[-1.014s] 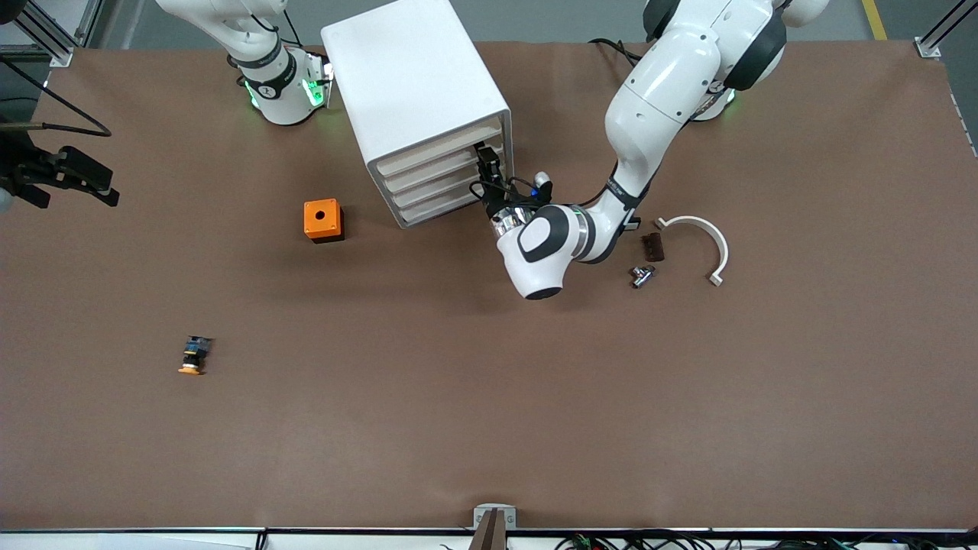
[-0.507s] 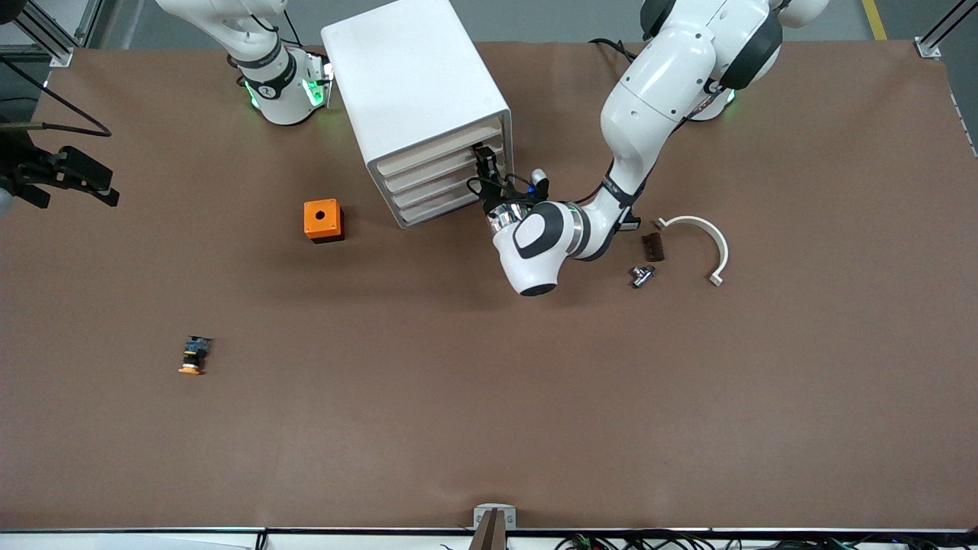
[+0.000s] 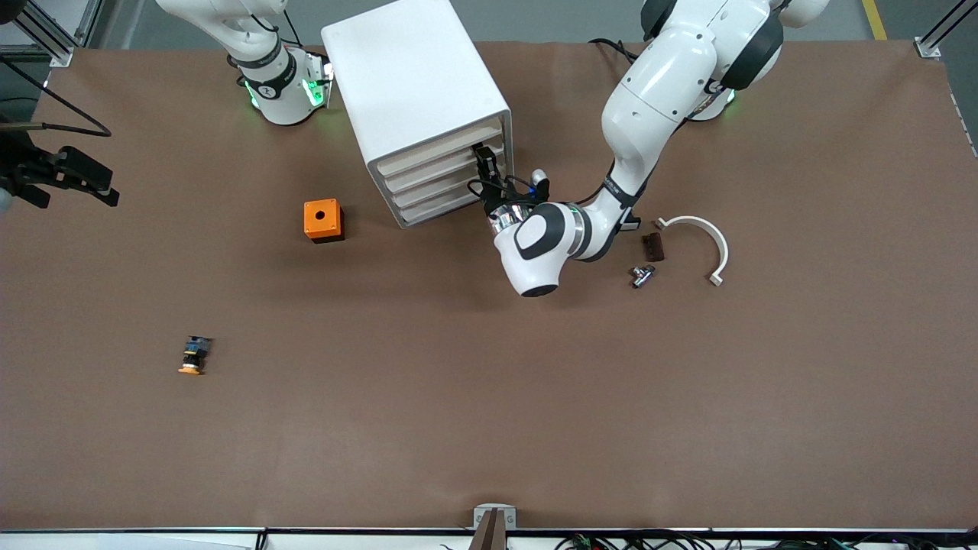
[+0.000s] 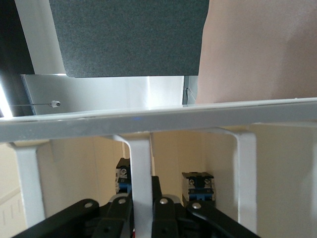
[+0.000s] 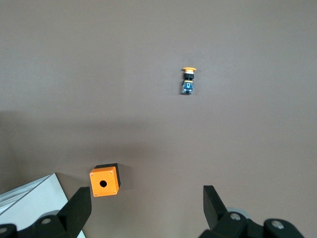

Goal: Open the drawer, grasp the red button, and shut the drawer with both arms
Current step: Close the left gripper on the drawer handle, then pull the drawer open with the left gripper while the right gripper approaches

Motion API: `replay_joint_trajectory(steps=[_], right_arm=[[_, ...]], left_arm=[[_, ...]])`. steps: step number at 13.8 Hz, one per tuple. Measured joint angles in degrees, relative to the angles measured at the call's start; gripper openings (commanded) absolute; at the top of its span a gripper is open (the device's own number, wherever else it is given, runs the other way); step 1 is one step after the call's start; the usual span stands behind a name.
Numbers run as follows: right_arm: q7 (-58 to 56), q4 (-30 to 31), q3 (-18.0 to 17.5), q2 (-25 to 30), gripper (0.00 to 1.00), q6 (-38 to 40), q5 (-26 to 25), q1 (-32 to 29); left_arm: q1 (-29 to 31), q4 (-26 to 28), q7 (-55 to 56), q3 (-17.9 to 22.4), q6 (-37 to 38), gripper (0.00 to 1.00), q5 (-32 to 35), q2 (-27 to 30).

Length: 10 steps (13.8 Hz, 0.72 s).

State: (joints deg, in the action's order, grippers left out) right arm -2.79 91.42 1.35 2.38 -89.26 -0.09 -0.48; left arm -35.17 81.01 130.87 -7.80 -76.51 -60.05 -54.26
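Observation:
The white cabinet (image 3: 416,92) stands near the robots' bases with its four off-white drawer fronts (image 3: 439,179) all pushed in. My left gripper (image 3: 486,164) is at the upper drawers' fronts, at the end toward the left arm. In the left wrist view the left gripper (image 4: 141,198) is shut on a white upright bar of the drawer (image 4: 141,163). Two blue-and-black parts (image 4: 199,186) show past the bar; no red cap shows, so the button is hidden. My right gripper (image 5: 146,198) is open and empty, high over the table, at the left edge of the front view.
An orange box with a hole (image 3: 323,220) sits beside the cabinet toward the right arm's end. An orange-capped button (image 3: 193,356) lies nearer the front camera. A white curved piece (image 3: 707,233), a dark block (image 3: 652,246) and a small metal part (image 3: 641,275) lie by the left arm.
The left arm's wrist shifted slightly toward the cabinet, then held still. The drawers look unchanged.

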Motion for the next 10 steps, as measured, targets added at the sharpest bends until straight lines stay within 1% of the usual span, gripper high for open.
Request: replay_joint_trajectory(steps=[5,8,10], right_arm=[[0.00,-0.01,0.01,0.00,1.00,-0.02,0.00,0.00],[0.01,0.03,0.04,-0.19,1.00,0.02,0.00,-0.01],[0.01,0.09,0.03,-1.59,1.00,-0.04,0.00,-0.01]], left_arm=[[1.15,0.02,0.65,0.23,-0.05,0.05,-0.55,-0.01],[3.41,0.02,0.66,0.63,-0.28,0.06,-1.48,-0.02],[5.30,0.02,0.66,0.69,-0.68,0.06,-2.01,-0.04]])
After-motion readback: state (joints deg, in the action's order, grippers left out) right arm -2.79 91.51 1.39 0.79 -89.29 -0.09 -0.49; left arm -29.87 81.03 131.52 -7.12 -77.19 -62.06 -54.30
